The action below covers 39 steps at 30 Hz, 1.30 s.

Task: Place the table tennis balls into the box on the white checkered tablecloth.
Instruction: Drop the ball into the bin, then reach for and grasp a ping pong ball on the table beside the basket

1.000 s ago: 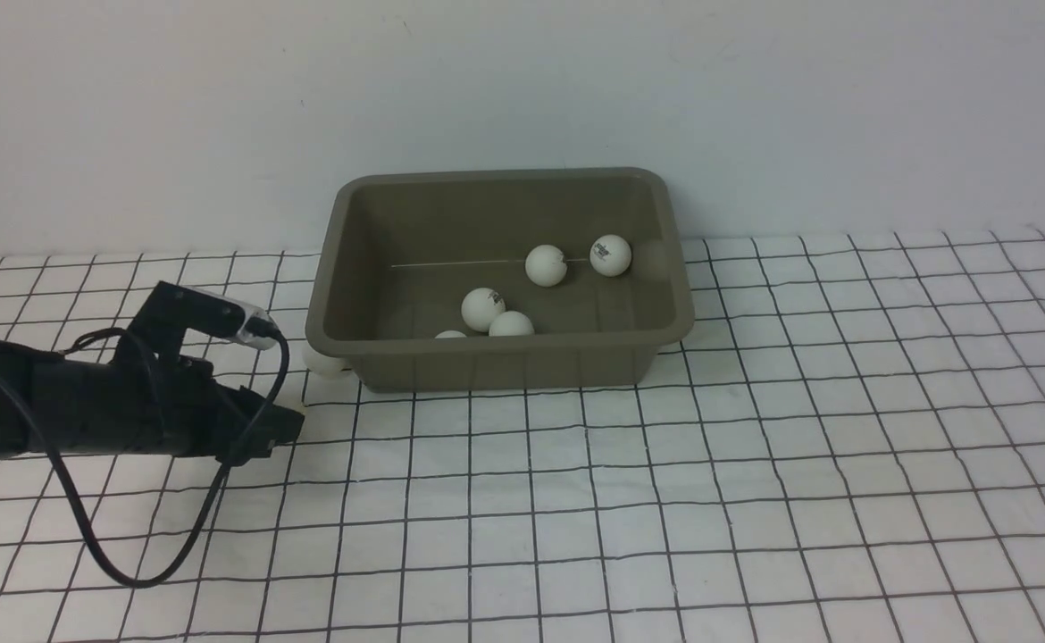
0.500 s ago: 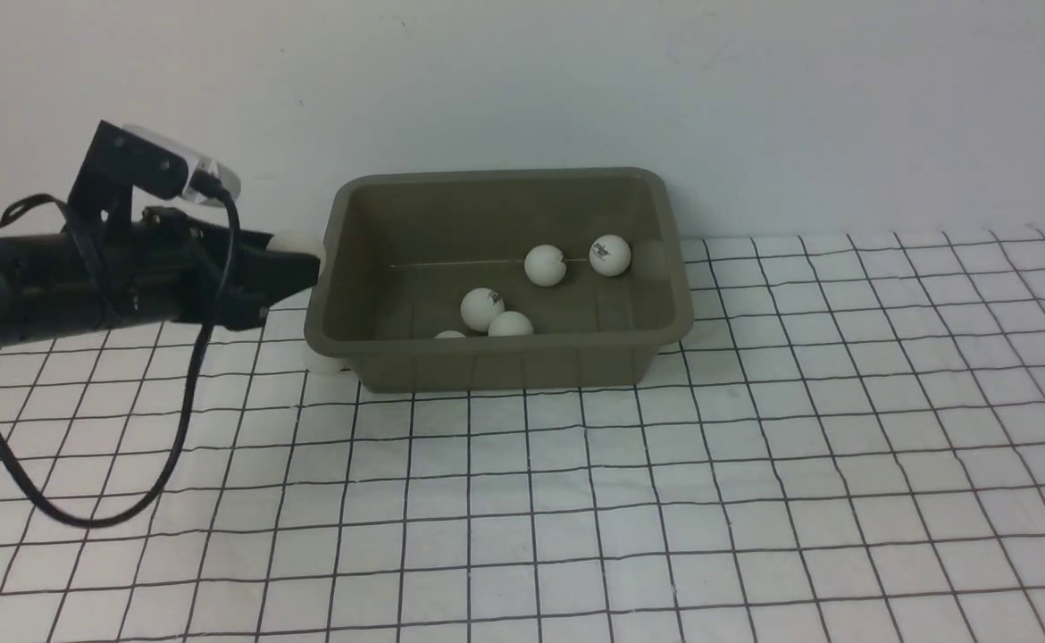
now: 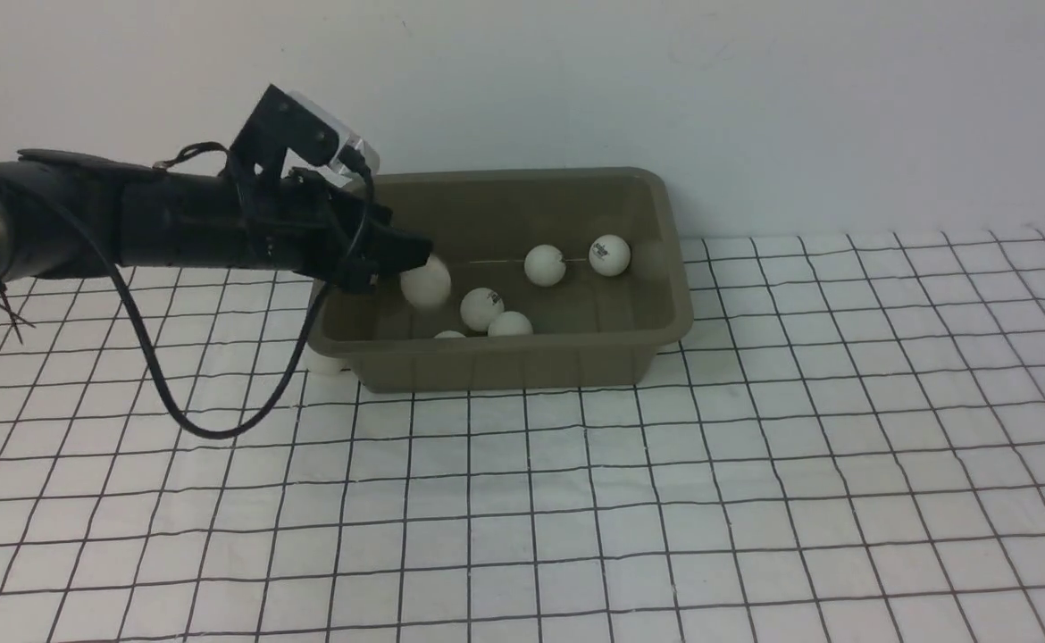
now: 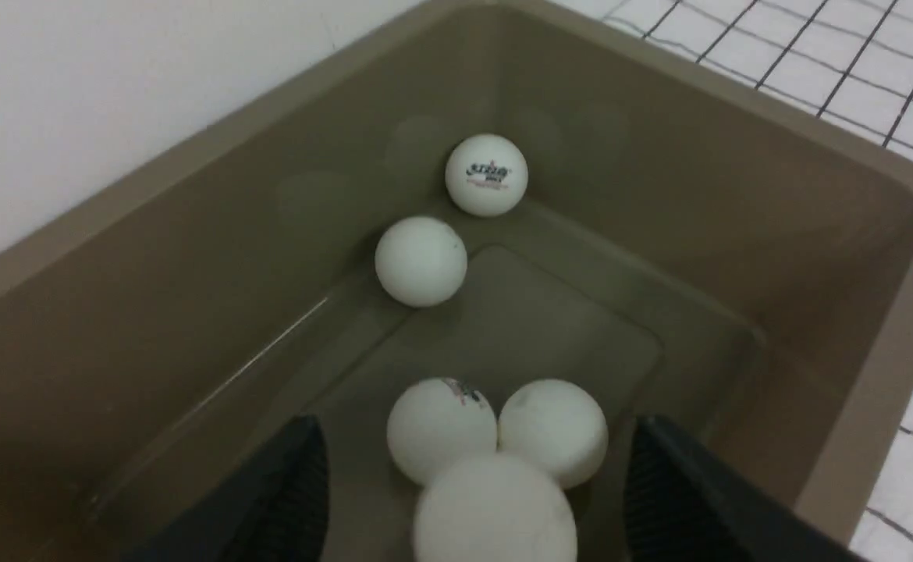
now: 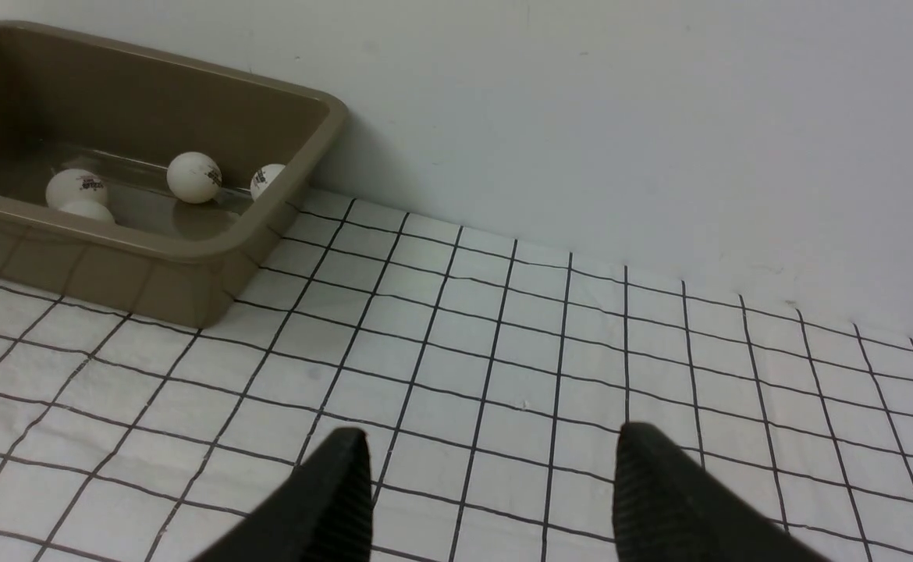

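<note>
The olive-grey box (image 3: 505,177) stands at the back of the white checkered tablecloth (image 3: 665,500). My left gripper (image 3: 415,254) reaches over the box's left rim, open. A blurred table tennis ball (image 3: 425,281) hangs free just below its tips, and in the left wrist view this ball (image 4: 495,511) sits between the fingers (image 4: 296,488) with gaps on both sides. Several balls lie inside, among them two at the back (image 3: 545,265) (image 3: 610,254). One ball (image 3: 322,363) rests on the cloth outside the box's front left corner. My right gripper (image 5: 488,468) hovers open over bare cloth.
A pale wall rises directly behind the box. The left arm's black cable (image 3: 210,420) hangs in a loop above the cloth left of the box. In the right wrist view the box (image 5: 191,250) lies off to one side of the right gripper.
My left arm lifted a ball off the cloth, carried it right over the box's left rim, and its jaws opened; the ball is now loose and dropping.
</note>
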Tool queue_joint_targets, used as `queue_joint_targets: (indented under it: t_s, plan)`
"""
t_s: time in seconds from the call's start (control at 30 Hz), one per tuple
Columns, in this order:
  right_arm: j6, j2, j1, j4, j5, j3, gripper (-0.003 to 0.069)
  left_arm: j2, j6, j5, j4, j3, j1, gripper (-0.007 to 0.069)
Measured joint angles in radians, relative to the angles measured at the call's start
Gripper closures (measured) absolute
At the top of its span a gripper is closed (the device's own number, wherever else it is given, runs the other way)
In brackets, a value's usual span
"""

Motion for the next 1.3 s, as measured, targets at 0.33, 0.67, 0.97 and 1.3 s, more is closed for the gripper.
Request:
queue_joint_targets:
  t_s: [0.33,0.67,0.97,1.3]
  plan:
    - [0.0,0.0,0.0,0.002,0.014,0.001,0.027,-0.127,-0.306,0.086,0.273,-0.01,0.199,0.0159]
    - [0.0,0.0,0.0,0.002,0.014,0.001,0.027,-0.063,-0.02,0.356,0.235,-0.016,0.423,0.0167]
    - [0.0,0.0,0.0,0.002,0.015,0.001,0.027,0.061,0.093,0.31,0.273,-0.016,0.363,0.0167]
    - [0.0,0.0,0.0,0.002,0.019,0.001,0.027,0.159,0.161,0.203,0.261,-0.016,0.269,0.0153]
